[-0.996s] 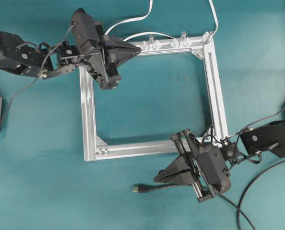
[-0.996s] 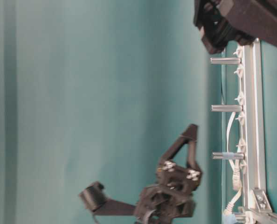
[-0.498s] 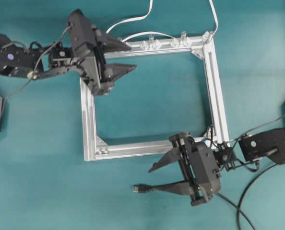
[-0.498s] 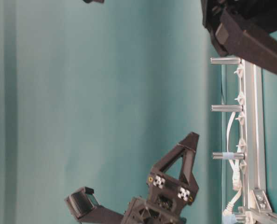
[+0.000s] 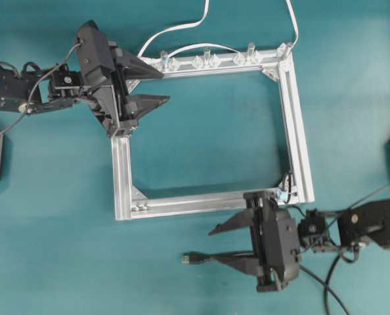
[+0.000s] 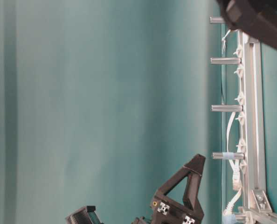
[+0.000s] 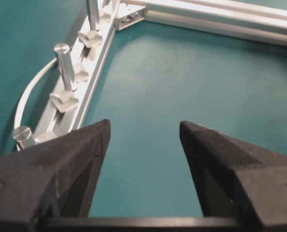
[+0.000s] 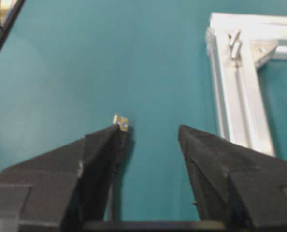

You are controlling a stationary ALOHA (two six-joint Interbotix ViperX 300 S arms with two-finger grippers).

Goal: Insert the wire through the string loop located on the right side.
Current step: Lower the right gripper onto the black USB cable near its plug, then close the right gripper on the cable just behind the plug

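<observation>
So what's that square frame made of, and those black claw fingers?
The square frame looks like brushed aluminium: silvery, slotted rails with bolted corner brackets. The left claw's fingers look like matte black plastic faced with something grainy, perhaps foam or rubber; hard to tell.

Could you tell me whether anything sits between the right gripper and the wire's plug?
Nothing visible does. The right gripper is open, and the wire's plug lies on the bare mat just past its fingertips, beside one finger in the wrist view.

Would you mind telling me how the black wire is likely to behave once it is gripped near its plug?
The wire is thin and curves loosely across the table, so it probably droops and trails. Its small plug looks rigid, likely light, perhaps slipping between pads.
</observation>
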